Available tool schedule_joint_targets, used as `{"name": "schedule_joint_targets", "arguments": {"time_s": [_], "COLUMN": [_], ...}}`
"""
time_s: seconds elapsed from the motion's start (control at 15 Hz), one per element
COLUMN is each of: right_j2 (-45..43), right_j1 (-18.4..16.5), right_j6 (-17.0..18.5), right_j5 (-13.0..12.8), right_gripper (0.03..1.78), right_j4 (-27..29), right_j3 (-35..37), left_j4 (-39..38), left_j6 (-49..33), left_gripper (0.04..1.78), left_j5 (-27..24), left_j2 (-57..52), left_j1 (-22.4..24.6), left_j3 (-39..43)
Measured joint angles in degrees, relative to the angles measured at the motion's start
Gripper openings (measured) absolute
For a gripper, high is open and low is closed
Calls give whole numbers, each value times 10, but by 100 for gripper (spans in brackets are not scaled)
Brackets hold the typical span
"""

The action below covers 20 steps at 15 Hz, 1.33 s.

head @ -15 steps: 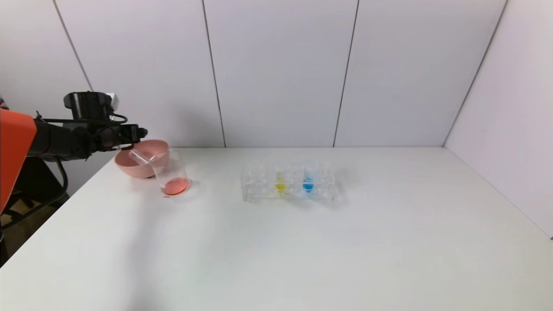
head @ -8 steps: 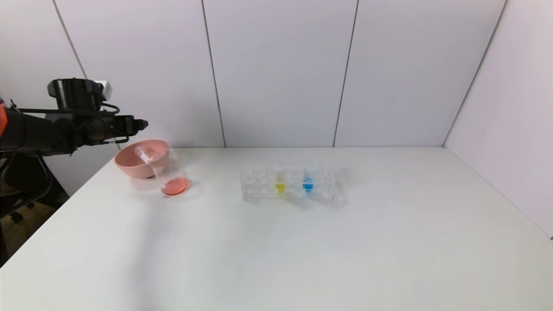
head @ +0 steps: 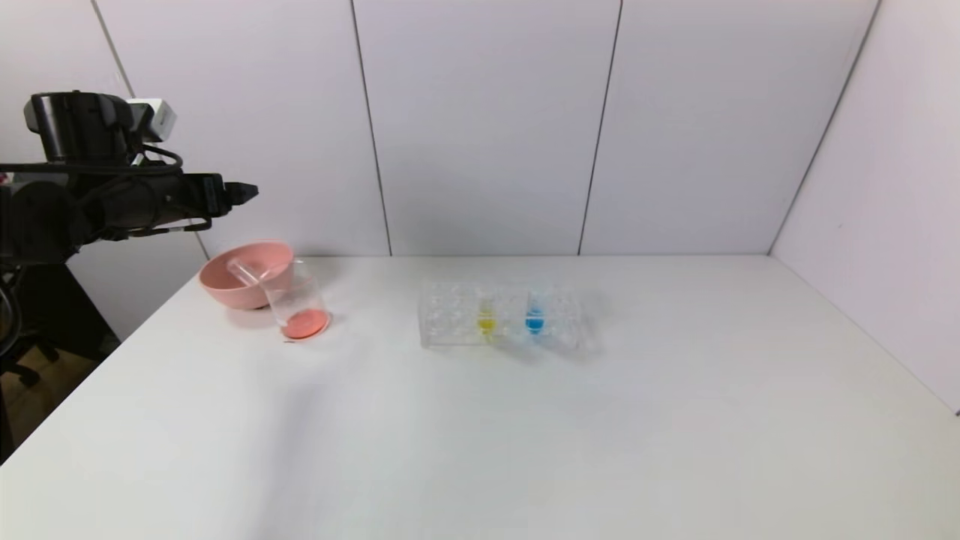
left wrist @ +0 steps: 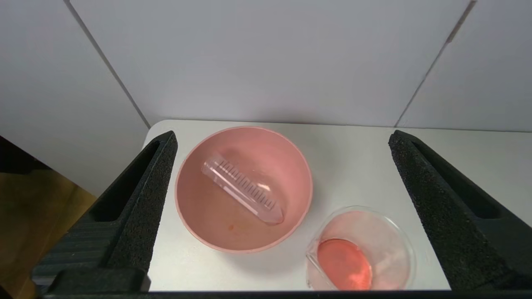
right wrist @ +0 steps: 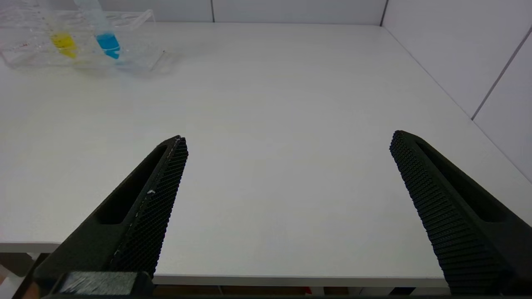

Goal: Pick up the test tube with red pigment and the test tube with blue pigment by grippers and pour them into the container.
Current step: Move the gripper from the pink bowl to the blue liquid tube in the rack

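Observation:
The container, a small clear beaker, stands at the table's far left with red-orange liquid in its bottom; it also shows in the left wrist view. An empty clear tube lies tilted in the pink bowl; no tube with red liquid shows. The blue-pigment tube stands upright in the clear rack, also in the right wrist view. My left gripper hangs open and empty, high above the bowl. My right gripper is open and empty at the table's near edge.
A yellow-liquid tube stands in the rack to the left of the blue one. The pink bowl touches or nearly touches the beaker. White wall panels close off the back and the right side. The left table edge runs under my left arm.
My left arm has risen and drawn back to the left, away from the bowl and beaker. The empty tube stays in the bowl. Nothing else has moved.

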Motion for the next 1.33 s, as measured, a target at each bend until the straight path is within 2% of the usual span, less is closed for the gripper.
{"name": "schedule_joint_targets", "arguments": {"time_s": [0.67,1.0,1.33], "right_j2": [0,0,0], "right_j1": [0,0,0], "right_j6": [0,0,0], "right_j5": [0,0,0], "right_gripper": [177,177,177], "right_j4": [0,0,0], "right_j3": [0,0,0], "left_j4": [-2,-85,-124], "left_j6": [-4,-14,-20], "left_gripper": [178,178,178], "left_j5": [-1,-37,-90], "left_j2": [-155,-194,-202], "left_j1": [-109,-175,-227], "left_j3": [145,217,264]}}
